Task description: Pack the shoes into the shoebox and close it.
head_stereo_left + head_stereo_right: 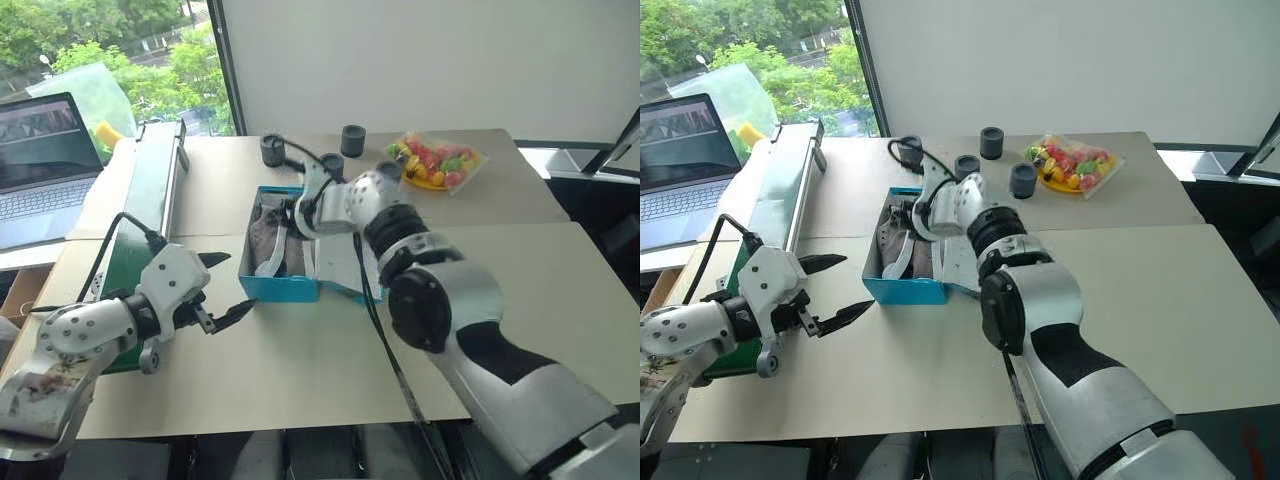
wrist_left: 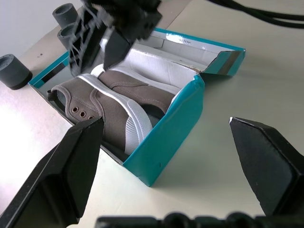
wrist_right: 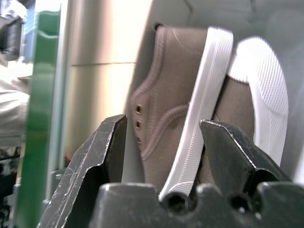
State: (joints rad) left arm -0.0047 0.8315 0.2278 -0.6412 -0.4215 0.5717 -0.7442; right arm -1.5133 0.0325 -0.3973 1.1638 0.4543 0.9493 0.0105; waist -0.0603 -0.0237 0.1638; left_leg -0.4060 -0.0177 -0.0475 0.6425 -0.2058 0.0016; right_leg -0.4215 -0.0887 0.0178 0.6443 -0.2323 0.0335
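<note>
The turquoise shoebox (image 1: 280,290) stands open in the middle of the table, its lid (image 1: 340,265) folded out to its right, whitish side up. Both grey shoes (image 2: 118,90) with white soles lie inside it, side by side. My right gripper (image 1: 290,215) hovers just over them, its fingers (image 2: 114,47) apart with nothing held; in the right wrist view one shoe (image 3: 166,95) sits beyond the gap. My left gripper (image 1: 240,282) stands open above the table, in front of the box's near left corner and clear of it.
A long green conveyor (image 1: 150,190) runs along the left side, with a laptop (image 1: 40,150) beyond it. Four dark cylinders (image 1: 352,140) and a bag of colourful toy fruit (image 1: 435,162) sit behind the box. A black cable trails along my right arm.
</note>
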